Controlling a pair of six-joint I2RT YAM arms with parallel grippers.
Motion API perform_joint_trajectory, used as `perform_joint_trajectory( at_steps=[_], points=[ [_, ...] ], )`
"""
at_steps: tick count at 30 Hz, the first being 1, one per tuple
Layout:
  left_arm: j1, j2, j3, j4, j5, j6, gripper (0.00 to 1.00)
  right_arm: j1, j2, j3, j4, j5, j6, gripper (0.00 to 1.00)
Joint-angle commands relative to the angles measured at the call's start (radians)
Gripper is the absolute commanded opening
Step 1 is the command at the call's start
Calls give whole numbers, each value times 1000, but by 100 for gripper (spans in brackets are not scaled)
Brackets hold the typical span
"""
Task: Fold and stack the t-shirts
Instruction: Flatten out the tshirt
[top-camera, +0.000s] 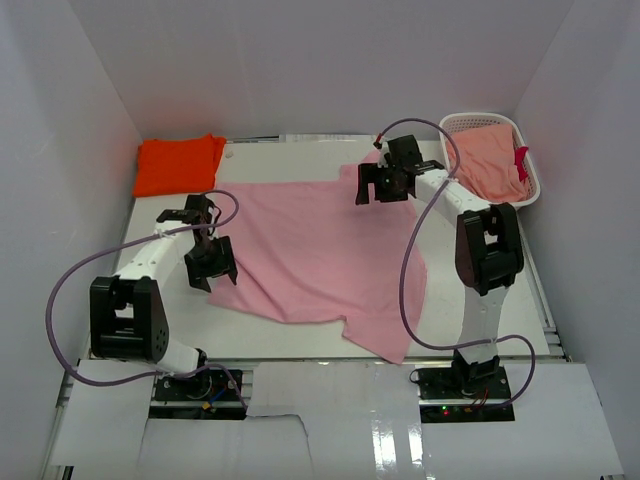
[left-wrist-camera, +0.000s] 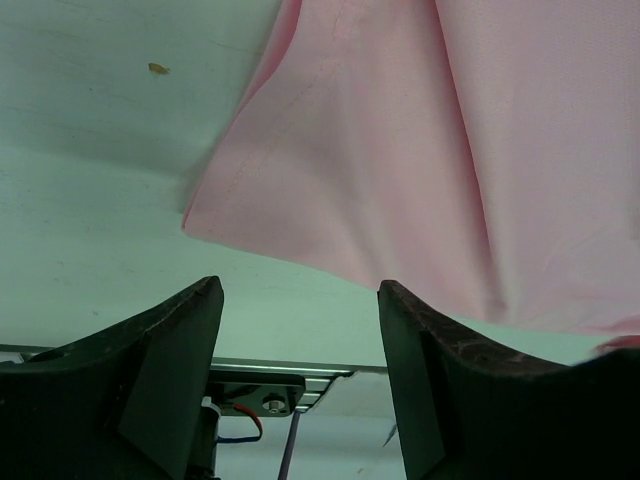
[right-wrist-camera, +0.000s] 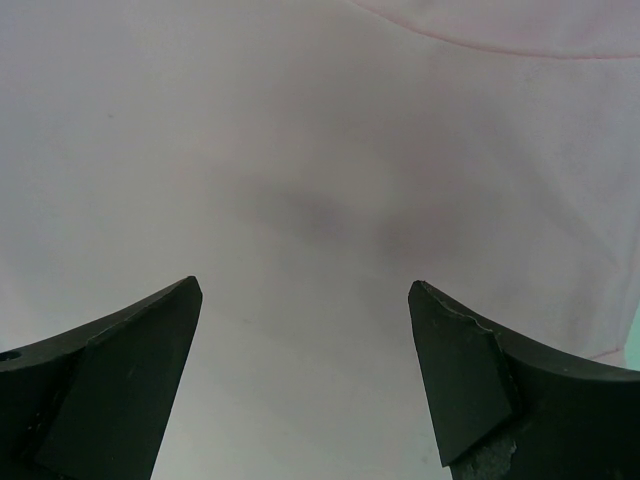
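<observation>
A light pink t-shirt (top-camera: 320, 250) lies spread out across the middle of the table, with a sleeve hanging toward the front edge. A bright orange t-shirt (top-camera: 178, 163) sits folded at the back left corner. My left gripper (top-camera: 213, 275) hovers open by the pink shirt's left front corner. In the left wrist view that corner (left-wrist-camera: 400, 170) lies just beyond the left gripper (left-wrist-camera: 300, 300), and nothing is between the jaws. My right gripper (top-camera: 380, 190) is open above the shirt's back right part. Its wrist view shows only pink cloth (right-wrist-camera: 320, 150) below the right gripper (right-wrist-camera: 305, 295).
A white lattice basket (top-camera: 531, 188) stands at the back right with a salmon cloth (top-camera: 488, 160) inside. White walls close in the table on three sides. Purple cables loop beside both arms. Bare tabletop (left-wrist-camera: 100, 200) lies left of the pink shirt.
</observation>
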Motion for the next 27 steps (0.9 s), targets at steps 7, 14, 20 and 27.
perform_joint_trajectory(
  at_steps=[7,14,20,27],
  points=[
    [3,34,-1,11,-5,-4,75,2,121,121,-40,10,-13,91],
    [3,80,4,16,-12,0,74,2,188,178,-70,53,-17,91],
    [3,156,16,16,-11,2,72,2,204,192,-76,86,-28,91],
    [3,196,14,19,-34,-6,72,0,236,233,-90,91,-33,91]
  ],
)
